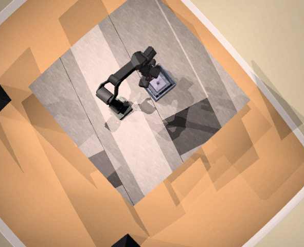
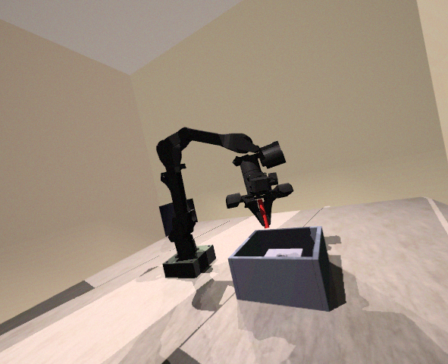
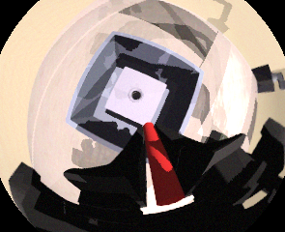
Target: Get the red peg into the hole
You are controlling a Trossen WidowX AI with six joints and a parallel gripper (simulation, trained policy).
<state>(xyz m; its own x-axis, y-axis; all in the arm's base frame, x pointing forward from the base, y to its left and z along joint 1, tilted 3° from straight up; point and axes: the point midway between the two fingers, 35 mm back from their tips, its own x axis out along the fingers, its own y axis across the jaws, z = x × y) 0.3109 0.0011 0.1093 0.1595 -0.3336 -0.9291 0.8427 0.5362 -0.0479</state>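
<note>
The red peg (image 2: 262,213) (image 3: 160,159) is pinched, tilted, in the claw (image 1: 149,78) (image 2: 267,224) (image 3: 149,128), above the rim of the open box (image 1: 172,80) (image 2: 280,282) (image 3: 195,97). In the wrist view, the plate's (image 1: 162,85) (image 2: 271,252) (image 3: 120,97) hole is located at 11 o'clock from the peg's lower tip.

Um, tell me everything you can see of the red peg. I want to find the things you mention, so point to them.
The red peg (image 2: 264,214) (image 3: 159,154) is slim, round and smooth, glossy in places and darker red in shadow, without visible markings. Clamped between the black jaws, it tilts slightly in the exterior view, its lower tip poking out below them. It hangs above the open box, touching neither box nor plate.
</note>
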